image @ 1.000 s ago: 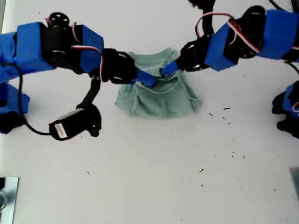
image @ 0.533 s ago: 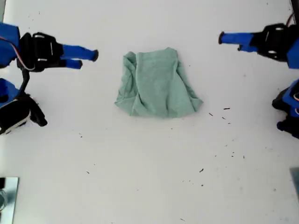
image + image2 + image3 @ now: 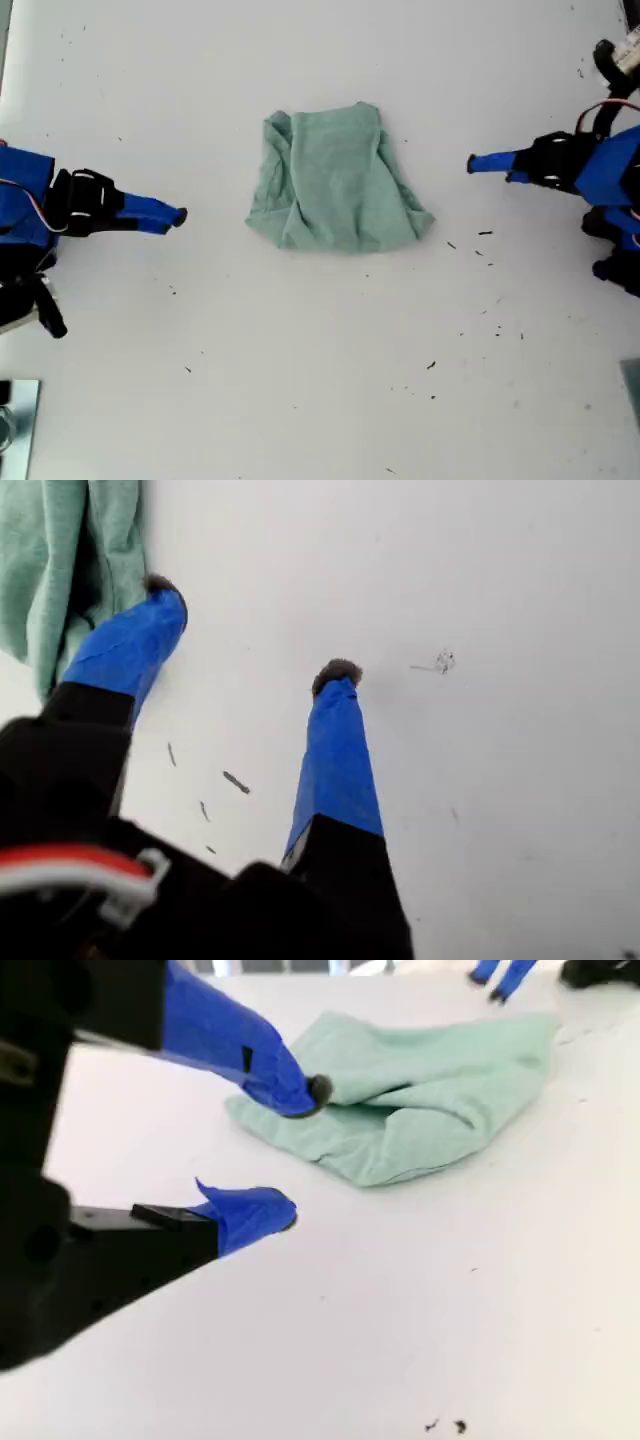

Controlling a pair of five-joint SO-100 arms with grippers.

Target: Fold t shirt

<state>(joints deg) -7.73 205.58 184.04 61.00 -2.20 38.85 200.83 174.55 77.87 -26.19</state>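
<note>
1. While the first claw (image 3: 478, 163) hangs over the bench (image 3: 320, 400) with its two blue fingers spread apart, nothing is held between them.
2. The t shirt (image 3: 335, 180) is seen lying in a crumpled, partly folded heap on the bench, ahead of the first claw's tips and apart from them.
3. In the first wrist view, the t shirt (image 3: 60, 560) shows just beyond one finger of the first claw (image 3: 248, 630); touch cannot be told.
4. The second claw (image 3: 178, 216) is likewise parted and empty.
5. Ahead of the second claw (image 3: 297, 1155) the t shirt (image 3: 420, 1100) is seen, between both claws.
</note>
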